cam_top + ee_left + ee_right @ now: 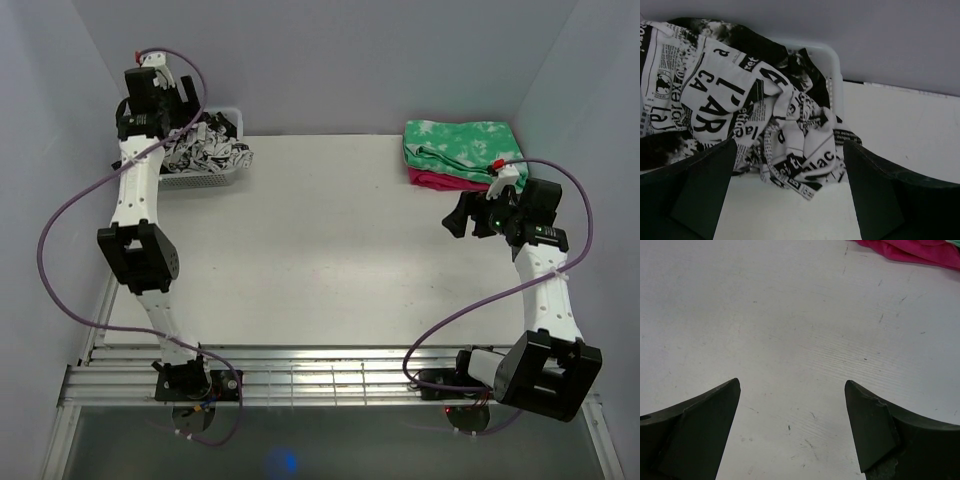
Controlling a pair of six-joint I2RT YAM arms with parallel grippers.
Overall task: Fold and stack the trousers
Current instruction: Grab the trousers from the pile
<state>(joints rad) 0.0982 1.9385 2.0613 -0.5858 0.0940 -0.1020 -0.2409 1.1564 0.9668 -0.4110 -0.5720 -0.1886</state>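
L jaws spread wide w/ nothing btwn them, poised over the trousers [790, 135], which lie crumpled in a white basket [836, 65] just ahead, one fold spilling over its rim toward the tabletop [900, 130]. R jaws also spread & empty over bare tabletop. A pink cloth [910, 252] lies ahead-right of them, under a green-white cloth [455, 145].
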